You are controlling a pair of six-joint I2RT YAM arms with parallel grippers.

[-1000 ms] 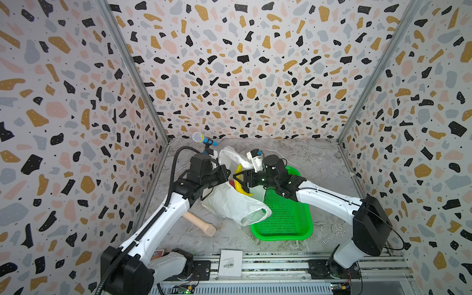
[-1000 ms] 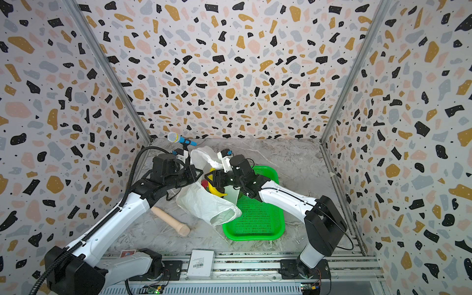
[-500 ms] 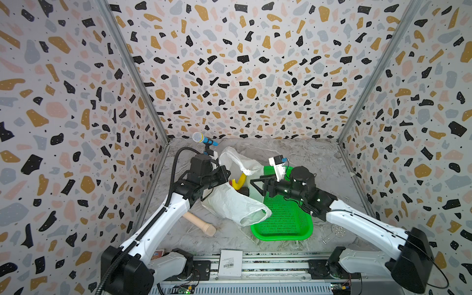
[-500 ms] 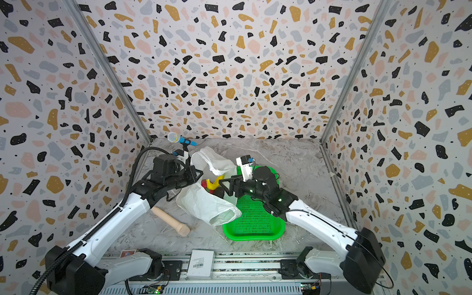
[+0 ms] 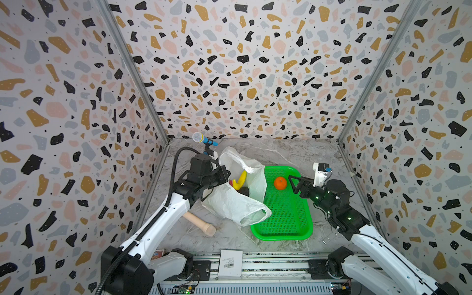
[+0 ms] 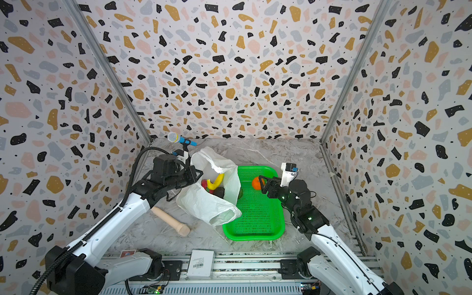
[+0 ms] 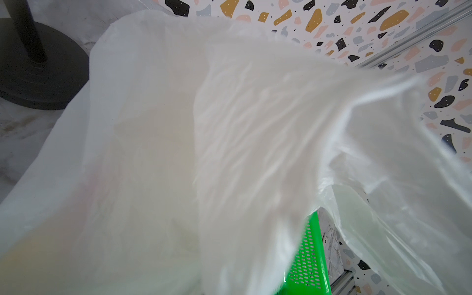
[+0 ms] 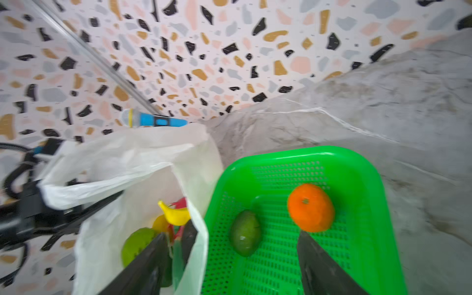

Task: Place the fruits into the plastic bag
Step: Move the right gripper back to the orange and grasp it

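The plastic bag [image 5: 229, 204] [image 6: 204, 204] stands open left of the basket, and fills the left wrist view [image 7: 229, 127]. My left gripper [image 5: 224, 176] [image 6: 198, 176] is shut on its near rim, holding the mouth up. Inside lie a yellow banana [image 5: 241, 178] [image 8: 175, 214], a red dragon fruit [image 6: 204, 184], a dark avocado [image 5: 244, 191] and a round green fruit [image 8: 139, 242]. An orange [image 5: 280, 183] [image 8: 310, 207] and a green fruit [image 8: 245, 232] sit in the basket. My right gripper [image 5: 292, 184] [image 6: 261, 184] [image 8: 231, 233] hangs open and empty just right of the orange.
The green mesh basket [image 5: 286, 229] [image 6: 255, 229] [image 8: 357, 178] lies at centre right, with the bag draped over its left rim. A beige wooden cylinder [image 5: 201, 224] lies at the front left. A blue toy microphone [image 5: 204, 139] on a stand rises behind the left arm. Walls close three sides.
My right gripper has left the bag's mouth, moved right over the basket and stands open. The banana has stayed in the bag. The left gripper has not moved.
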